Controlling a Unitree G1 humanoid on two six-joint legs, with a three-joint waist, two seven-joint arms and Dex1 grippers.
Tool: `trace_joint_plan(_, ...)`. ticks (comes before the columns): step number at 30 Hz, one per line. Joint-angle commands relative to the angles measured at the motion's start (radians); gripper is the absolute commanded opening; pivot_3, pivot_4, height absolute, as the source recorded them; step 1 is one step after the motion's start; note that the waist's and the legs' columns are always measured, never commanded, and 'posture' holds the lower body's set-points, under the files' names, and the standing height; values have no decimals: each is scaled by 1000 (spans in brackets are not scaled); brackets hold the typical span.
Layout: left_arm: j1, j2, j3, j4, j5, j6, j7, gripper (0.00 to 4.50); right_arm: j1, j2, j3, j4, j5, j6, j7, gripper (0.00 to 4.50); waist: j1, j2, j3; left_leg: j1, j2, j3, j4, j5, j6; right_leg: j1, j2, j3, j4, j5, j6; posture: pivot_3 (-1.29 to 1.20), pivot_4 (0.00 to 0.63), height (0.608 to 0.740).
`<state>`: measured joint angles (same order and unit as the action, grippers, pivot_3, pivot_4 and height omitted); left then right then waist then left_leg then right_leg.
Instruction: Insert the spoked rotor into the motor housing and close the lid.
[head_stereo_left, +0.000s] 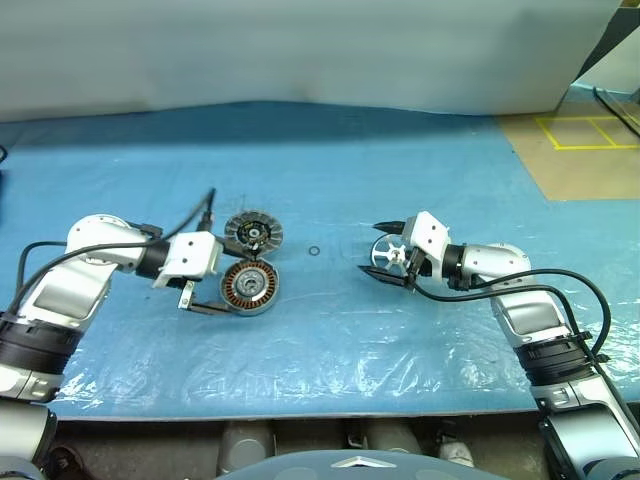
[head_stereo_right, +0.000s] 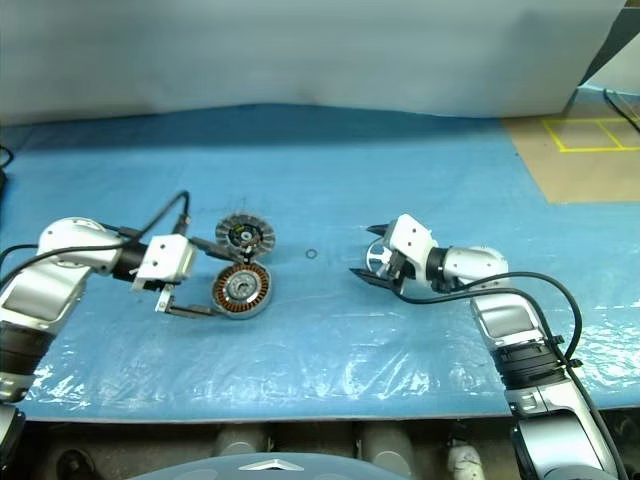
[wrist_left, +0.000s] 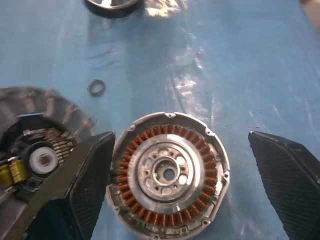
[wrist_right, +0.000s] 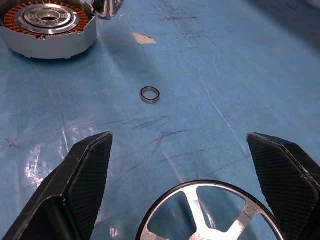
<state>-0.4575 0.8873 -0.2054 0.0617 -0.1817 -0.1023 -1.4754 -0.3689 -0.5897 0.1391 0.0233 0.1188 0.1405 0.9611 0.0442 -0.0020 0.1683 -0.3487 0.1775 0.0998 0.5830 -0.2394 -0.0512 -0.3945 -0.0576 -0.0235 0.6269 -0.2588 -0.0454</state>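
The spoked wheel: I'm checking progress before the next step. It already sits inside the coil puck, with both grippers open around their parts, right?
Not quite. The spoked wheel still lies on the blue sheet between the open right gripper's fingers, apart from the coil puck, whose centre is bare. The right wrist view shows it. The left gripper is indeed open around the puck.

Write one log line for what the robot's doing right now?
left gripper: open around motor housing | right gripper: open around spoked rotor | lid: on table, off
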Motion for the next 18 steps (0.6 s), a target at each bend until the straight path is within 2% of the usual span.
trace_joint_plan(1, -70, -11, -45, 74, 51, -127, -67, 4471, -9, -4, -6, -30, -9, -27, -14, 4500, -1, 0, 0, 0, 0, 0, 0, 0, 0, 0, 0, 0, 0, 0, 0, 0, 150, 740)
trace_joint_plan(9, -185, -45, -100, 248, 124, -308, -122, 4471, -5, -4, -10, -48, -11, -19, -33, 4500, 0, 0, 0, 0, 0, 0, 0, 0, 0, 0, 0, 0, 1, 1, 2, 0, 150, 740)
trace_joint_plan(18, -186, -27, -155, 233, 111, -353, -139, 4471, -8, -3, -13, -34, -10, -26, -35, 4500, 3, 0, 0, 0, 0, 0, 0, 0, -1, 0, 0, 0, 2, 2, 2, 0, 150, 740)
